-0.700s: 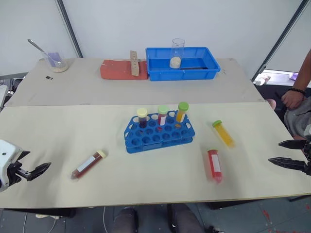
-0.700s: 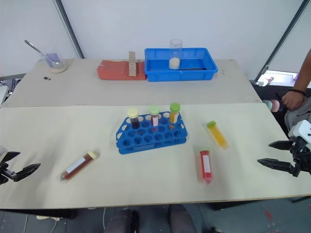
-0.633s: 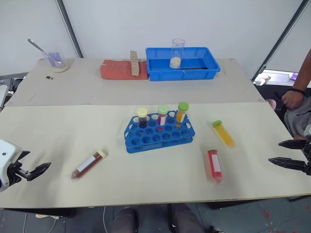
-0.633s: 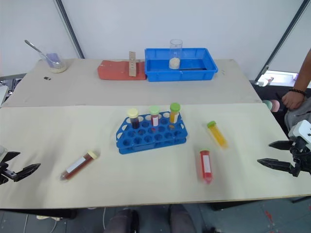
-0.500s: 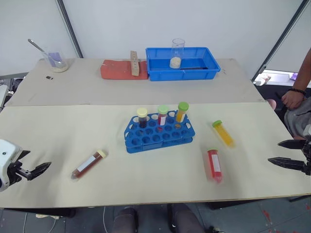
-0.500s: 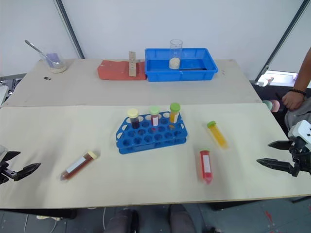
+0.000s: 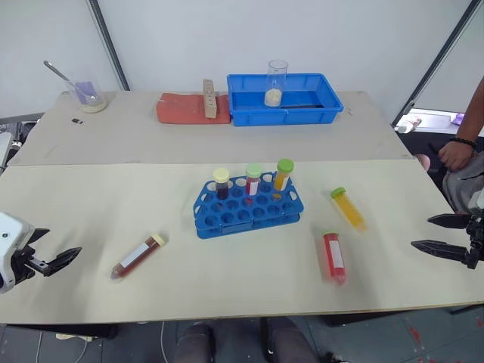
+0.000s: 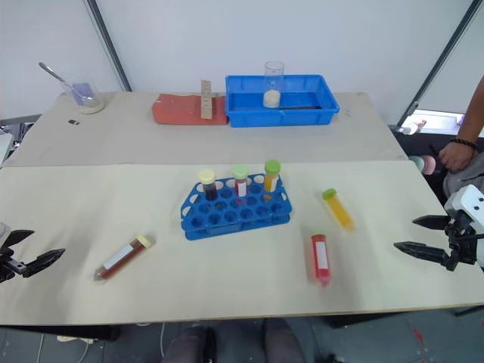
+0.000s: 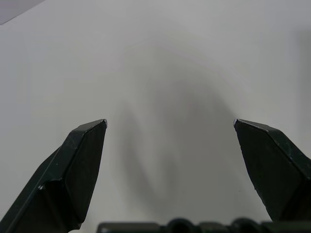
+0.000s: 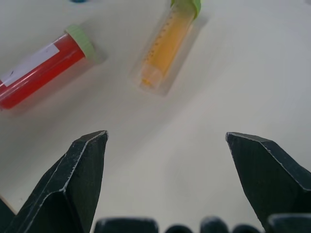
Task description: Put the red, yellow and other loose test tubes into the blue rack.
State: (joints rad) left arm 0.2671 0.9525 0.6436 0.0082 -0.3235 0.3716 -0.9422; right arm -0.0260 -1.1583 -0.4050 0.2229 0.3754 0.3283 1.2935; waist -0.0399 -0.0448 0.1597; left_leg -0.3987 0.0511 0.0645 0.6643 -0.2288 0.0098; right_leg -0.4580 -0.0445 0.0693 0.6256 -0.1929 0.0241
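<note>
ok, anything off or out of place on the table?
Three tubes lie loose on their sides instead of standing in the rack: the yellow tube and red tube to its right, the brown tube to its left. No spill or damage shows. Both grippers, left and right, are open and empty.

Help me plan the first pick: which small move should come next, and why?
Probably ease the right gripper toward the yellow tube. It is open and empty, and that tube lies flat on the table nearest it, with the red tube beside it. None of the loose tubes is in the rack yet.
</note>
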